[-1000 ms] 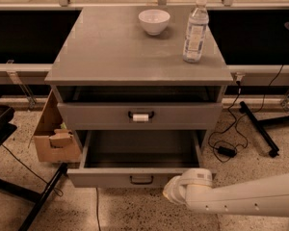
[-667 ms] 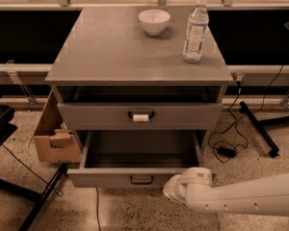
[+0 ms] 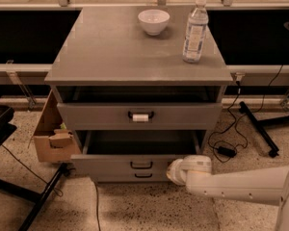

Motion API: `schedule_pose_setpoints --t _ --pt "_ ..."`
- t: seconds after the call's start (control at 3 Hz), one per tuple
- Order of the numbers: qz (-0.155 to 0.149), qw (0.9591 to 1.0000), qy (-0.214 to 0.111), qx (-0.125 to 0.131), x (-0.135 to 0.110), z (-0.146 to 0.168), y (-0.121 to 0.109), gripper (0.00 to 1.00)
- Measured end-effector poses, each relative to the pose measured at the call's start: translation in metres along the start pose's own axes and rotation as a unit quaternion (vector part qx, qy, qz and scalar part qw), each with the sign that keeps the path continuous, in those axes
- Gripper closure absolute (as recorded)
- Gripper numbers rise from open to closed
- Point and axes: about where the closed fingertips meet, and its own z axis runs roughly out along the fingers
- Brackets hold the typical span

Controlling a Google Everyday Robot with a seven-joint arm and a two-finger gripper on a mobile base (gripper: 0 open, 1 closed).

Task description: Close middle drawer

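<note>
The middle drawer (image 3: 111, 166) is pulled out from the grey cabinet (image 3: 135, 57), and its inside shows nothing in it. Its flat grey front carries a small black loop handle (image 3: 141, 165) at the centre. My gripper (image 3: 175, 171) is at the end of the white arm (image 3: 236, 184) that comes in from the lower right. It sits against the right part of the drawer's front, right of the handle. Above, the top drawer (image 3: 139, 115), whose handle bears a white tag, stands slightly open. A lower drawer handle (image 3: 143, 175) shows just beneath the middle one.
A white bowl (image 3: 153, 21) and a clear water bottle (image 3: 195, 30) stand on the cabinet top. A cardboard box (image 3: 52, 134) leans against the cabinet's left side. Black cables and a power adapter (image 3: 226, 151) lie on the floor to the right, beside a black stand leg (image 3: 257, 129).
The middle drawer has slid partly inwards, and my gripper has moved with its front towards the cabinet. The lower drawer's handle now shows below it.
</note>
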Motion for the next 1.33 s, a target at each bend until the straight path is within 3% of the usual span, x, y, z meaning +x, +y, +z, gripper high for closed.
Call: schedule_pose_setpoints --t 0.33,0.67,1.0,1.33 --pt "-0.020 0.9996 0.001 0.020 0.000 0.007 -0.027 1.00" --pt "-0.053 0.9981 -0.010 0.029 -0.002 0.041 -0.086 1.00" --pt "-0.054 0.9981 -0.010 0.029 -0.002 0.041 -0.086 1.00" --pt "-0.057 0.9983 -0.011 0.002 -0.001 0.034 -0.058 1.00"
